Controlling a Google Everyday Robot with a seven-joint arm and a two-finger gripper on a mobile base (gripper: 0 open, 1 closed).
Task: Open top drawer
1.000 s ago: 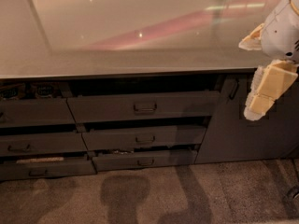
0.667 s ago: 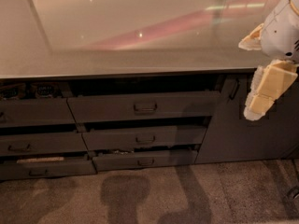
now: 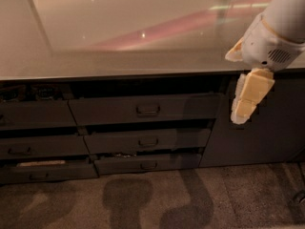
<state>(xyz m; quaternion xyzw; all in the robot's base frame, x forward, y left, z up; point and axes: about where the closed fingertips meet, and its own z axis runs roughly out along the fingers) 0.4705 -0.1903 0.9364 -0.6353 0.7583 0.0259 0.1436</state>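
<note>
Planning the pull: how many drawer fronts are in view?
6: the top drawer with two under it; three left drawers, partly cropped by the frame. The gripper hangs right of them.

dim warm light, glare streaks the countertop (image 3: 143,37), shadows on floor (image 3: 257,194), pincer (image 3: 240,114) pale at right.

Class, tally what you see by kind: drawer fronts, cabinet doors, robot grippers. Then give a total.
Drawer fronts: 6, counting the top drawer, the widest, in the centre column
Cabinet door: 1
Gripper: 1, hanging in front of the cabinet door, right of the top drawer
Total: 8
</note>
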